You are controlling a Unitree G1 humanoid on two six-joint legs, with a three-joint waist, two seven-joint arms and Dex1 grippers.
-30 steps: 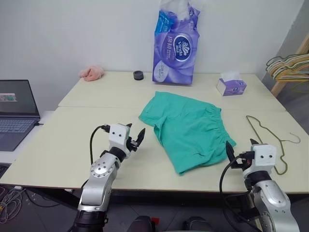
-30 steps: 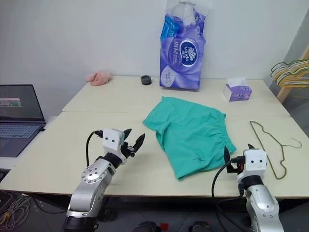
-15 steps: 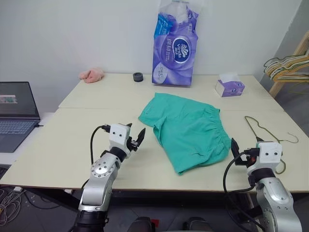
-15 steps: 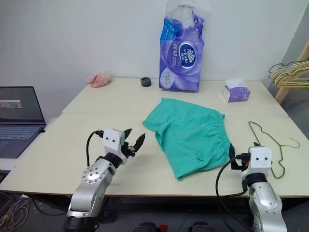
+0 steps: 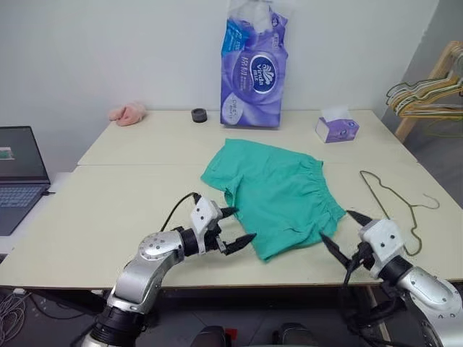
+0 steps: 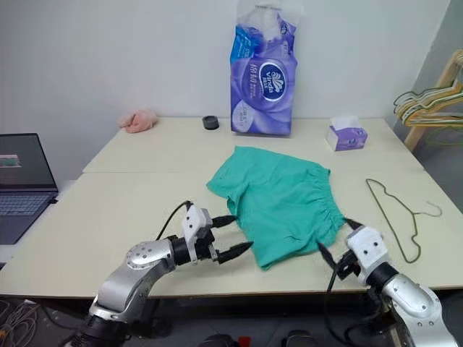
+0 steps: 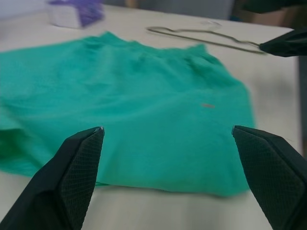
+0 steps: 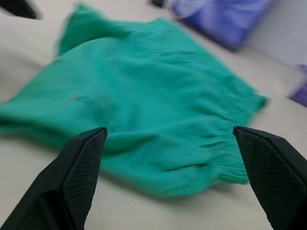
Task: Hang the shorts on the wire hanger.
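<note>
Table: pale cream table (image 5: 108, 195) against a white wall; its near half carries the task's things.
Shorts: teal-green soft fabric shorts (image 5: 278, 191) lie flat mid-table, gathered waistband toward the right, lower hem toward the front edge.
Hanger: thin olive-grey wire hanger (image 5: 394, 199) lies flat just right of the shorts, apart from them.
Left tool (image 5: 233, 226): spread wide, empty, aimed at the near hem, just short of it.
Right tool (image 5: 343, 233): spread wide, empty, near the waistband's front corner.
Advice: pinch one fabric layer at each side, lift evenly; avoid dragging cloth onto the hanger.
</note>
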